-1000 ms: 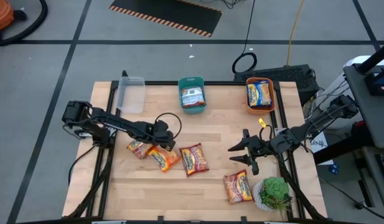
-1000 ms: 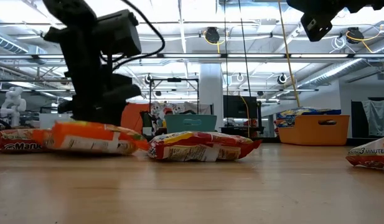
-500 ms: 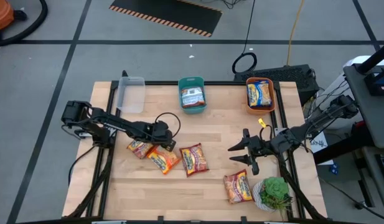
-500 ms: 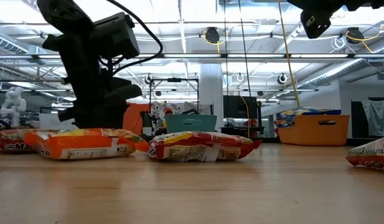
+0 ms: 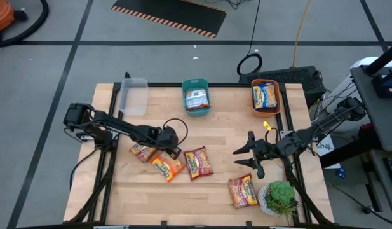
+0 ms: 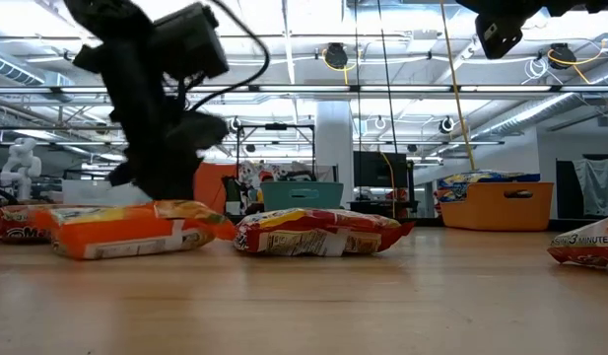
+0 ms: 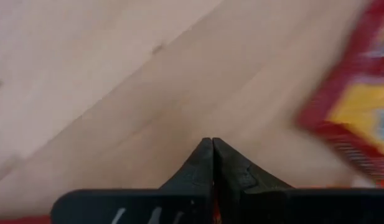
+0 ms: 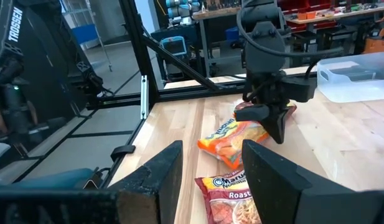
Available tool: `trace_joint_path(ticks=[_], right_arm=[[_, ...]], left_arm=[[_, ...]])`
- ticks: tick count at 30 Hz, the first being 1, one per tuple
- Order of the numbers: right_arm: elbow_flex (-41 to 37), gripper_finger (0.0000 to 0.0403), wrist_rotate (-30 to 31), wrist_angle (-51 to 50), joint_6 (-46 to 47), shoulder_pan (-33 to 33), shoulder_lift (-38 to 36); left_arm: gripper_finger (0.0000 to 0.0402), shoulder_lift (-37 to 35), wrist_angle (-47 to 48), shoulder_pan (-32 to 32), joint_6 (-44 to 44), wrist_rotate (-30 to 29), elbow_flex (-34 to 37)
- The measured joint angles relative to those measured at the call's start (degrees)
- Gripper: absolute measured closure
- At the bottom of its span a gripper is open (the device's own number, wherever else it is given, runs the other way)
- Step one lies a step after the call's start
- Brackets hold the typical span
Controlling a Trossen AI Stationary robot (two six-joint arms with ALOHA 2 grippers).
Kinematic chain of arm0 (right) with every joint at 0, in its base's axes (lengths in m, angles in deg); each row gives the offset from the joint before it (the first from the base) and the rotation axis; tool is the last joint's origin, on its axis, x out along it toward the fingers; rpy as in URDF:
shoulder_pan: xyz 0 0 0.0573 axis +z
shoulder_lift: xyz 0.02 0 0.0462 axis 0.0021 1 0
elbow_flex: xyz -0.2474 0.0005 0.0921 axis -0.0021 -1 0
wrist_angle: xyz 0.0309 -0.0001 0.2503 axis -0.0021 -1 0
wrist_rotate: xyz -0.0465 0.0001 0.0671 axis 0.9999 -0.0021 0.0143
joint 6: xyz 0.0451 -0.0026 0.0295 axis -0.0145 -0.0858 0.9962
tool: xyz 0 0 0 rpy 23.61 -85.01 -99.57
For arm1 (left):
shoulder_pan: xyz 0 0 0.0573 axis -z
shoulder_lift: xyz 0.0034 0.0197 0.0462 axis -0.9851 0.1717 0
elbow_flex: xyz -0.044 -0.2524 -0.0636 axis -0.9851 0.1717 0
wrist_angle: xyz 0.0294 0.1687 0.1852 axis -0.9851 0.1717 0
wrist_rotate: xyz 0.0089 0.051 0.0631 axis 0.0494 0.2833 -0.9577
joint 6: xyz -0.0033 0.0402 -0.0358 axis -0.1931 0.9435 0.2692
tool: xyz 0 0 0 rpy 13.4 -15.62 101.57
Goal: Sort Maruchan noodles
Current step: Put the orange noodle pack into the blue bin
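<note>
Several Maruchan packets lie flat on the wooden table: a red-pink one [image 5: 141, 151], an orange one [image 5: 167, 167], a red one [image 5: 197, 162] and another [image 5: 243, 191] near the plant. My left gripper [image 5: 175, 151] points steeply down at the orange packet's far end [image 8: 266, 127], shut with nothing showing between its fingertips [image 7: 211, 142]. A red-edged packet [image 7: 353, 106] lies beyond them. My right gripper [image 5: 243, 158] hangs open above the table's right side, level, facing left [image 8: 210, 180]. My left gripper's shut fingers [image 8: 277, 127] come down from above beside the orange packet's far end. I cannot tell whether they touch it. The packet lies flat on the table [image 6: 126, 229].
A clear bin [image 5: 133, 95], a teal bin [image 5: 196, 84] holding a packet and an orange bin [image 5: 276, 95] holding a yellow-blue packet line the far edge. A green potted plant [image 5: 279, 197] stands at the near right corner. Bare wood lies at the near left.
My left gripper has shut and tipped a little at the orange packet's far end. The orange packet has slid slightly toward the near edge and turned about, staying on the table.
</note>
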Motion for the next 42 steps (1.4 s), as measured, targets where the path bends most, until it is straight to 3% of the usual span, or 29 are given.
trace_joint_path(ticks=[16, 24, 28, 32, 42], right_arm=[[0.0, 0.0243, 3.0, 7.3, -5.2, -1.2, 0.0], [0.0, 0.0243, 2.9, 6.4, -7.1, -3.5, 0.0], [0.0, 0.0243, 2.7, 5.0, -7.3, -4.6, 0.0], [0.0, 0.0243, 2.7, 2.6, -7.3, -5.1, 0.0], [0.0, 0.0243, 2.7, -0.2, -7.1, -5.4, 0.0]], left_arm=[[0.04, -0.1, 0.8, 1.6, 15.6, -1.9, -11.0], [0.0386, -0.1, 6.3, 0.2, 16.5, 1.4, -11.1], [0.037, -0.1, 6.1, 2.6, 22.3, 6.0, -11.1], [0.0347, -1.2, 6.4, 6.0, 27.7, 6.1, -11.2], [0.0282, -1.4, 23.9, 13.9, 22.6, -4.9, -11.1]])
